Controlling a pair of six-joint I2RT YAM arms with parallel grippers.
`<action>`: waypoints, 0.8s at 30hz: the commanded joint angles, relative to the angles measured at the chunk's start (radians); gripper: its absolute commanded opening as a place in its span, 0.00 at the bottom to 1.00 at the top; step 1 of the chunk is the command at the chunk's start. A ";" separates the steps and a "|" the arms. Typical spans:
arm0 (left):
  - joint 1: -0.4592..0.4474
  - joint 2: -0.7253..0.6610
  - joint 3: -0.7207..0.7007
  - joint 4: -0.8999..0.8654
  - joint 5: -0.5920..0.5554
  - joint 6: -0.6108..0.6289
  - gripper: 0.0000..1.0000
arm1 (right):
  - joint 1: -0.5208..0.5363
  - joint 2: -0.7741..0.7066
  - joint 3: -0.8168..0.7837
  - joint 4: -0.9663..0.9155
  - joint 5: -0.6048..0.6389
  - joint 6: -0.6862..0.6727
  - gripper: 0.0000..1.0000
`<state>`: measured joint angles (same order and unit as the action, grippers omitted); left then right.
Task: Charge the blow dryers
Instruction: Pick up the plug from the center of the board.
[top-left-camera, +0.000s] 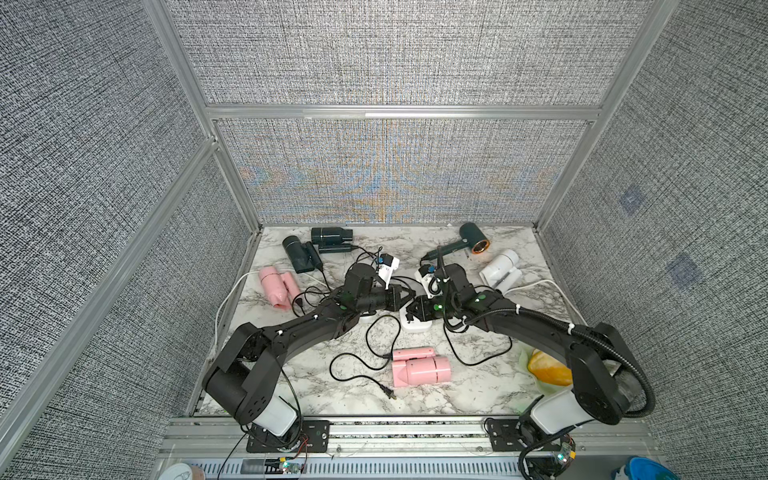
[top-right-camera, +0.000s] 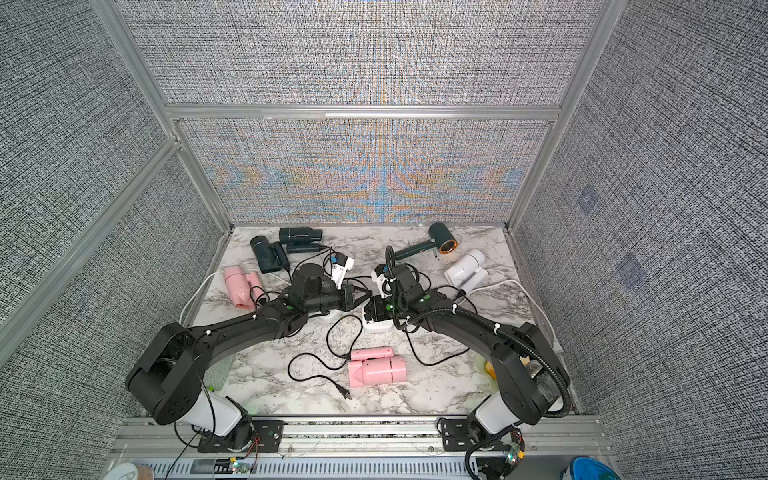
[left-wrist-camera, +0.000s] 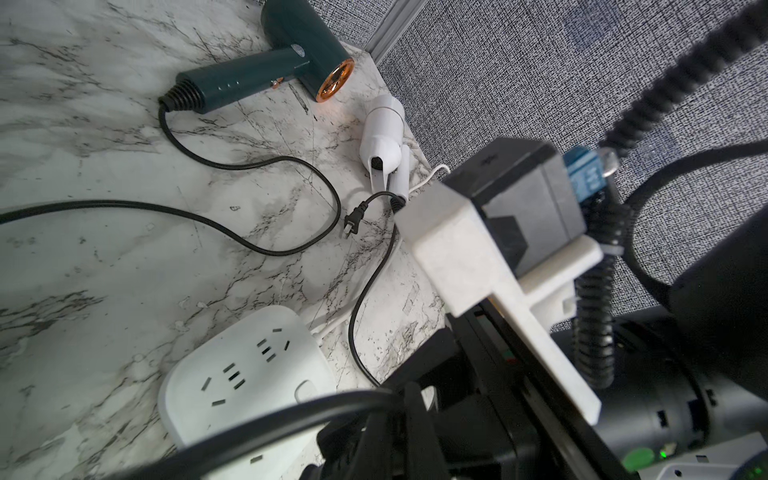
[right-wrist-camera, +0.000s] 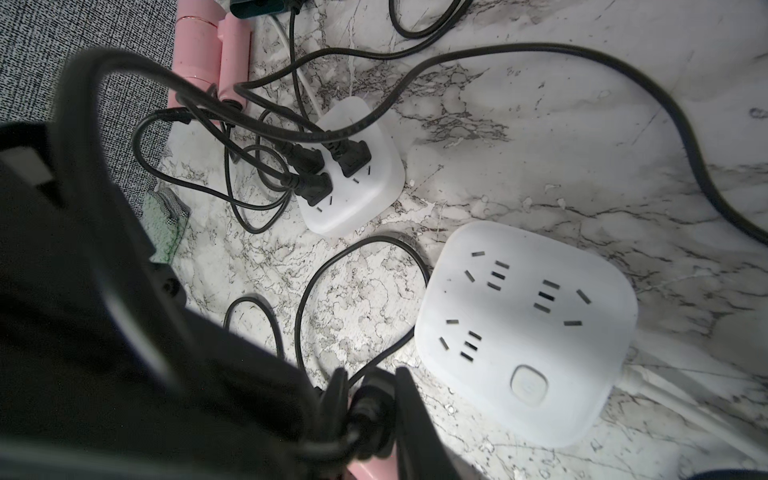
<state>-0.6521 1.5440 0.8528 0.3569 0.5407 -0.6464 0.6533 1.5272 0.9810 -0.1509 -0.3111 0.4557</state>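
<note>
i read the left gripper (top-left-camera: 409, 297) as fully closed, pinching a black cord (left-wrist-camera: 270, 417). the right gripper (right-wrist-camera: 371, 388) has its jaws clamped on a black plug (right-wrist-camera: 372, 405), just beside the empty socket block (right-wrist-camera: 540, 365). the second socket block (right-wrist-camera: 365, 203) carries three plugs (right-wrist-camera: 353, 158). blow dryers on the marble table (top-left-camera: 457, 399): rear dark teal dryer (top-left-camera: 330, 235) and angled dark teal dryer (top-left-camera: 299, 254) at far left; left pink dryer (top-left-camera: 274, 286) beside them; front pink dryer (top-left-camera: 422, 368) toward the arm bases; copper-nozzle dryer (top-left-camera: 471, 239) and white dryer (top-left-camera: 500, 268) at far right. a loose plug (left-wrist-camera: 353, 218) lies beside the white dryer.
</note>
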 joint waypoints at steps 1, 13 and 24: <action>0.002 -0.011 0.009 -0.006 -0.010 -0.003 0.06 | 0.000 -0.008 -0.005 0.001 0.028 0.011 0.13; 0.024 -0.057 -0.008 -0.074 -0.005 -0.003 0.44 | -0.005 -0.062 -0.016 0.032 0.127 0.008 0.09; 0.078 -0.169 -0.053 -0.181 0.021 0.096 0.96 | -0.027 -0.006 0.045 0.059 0.168 0.006 0.08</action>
<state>-0.5827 1.3933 0.8043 0.2157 0.5400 -0.6060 0.6304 1.5116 1.0115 -0.1219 -0.1627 0.4599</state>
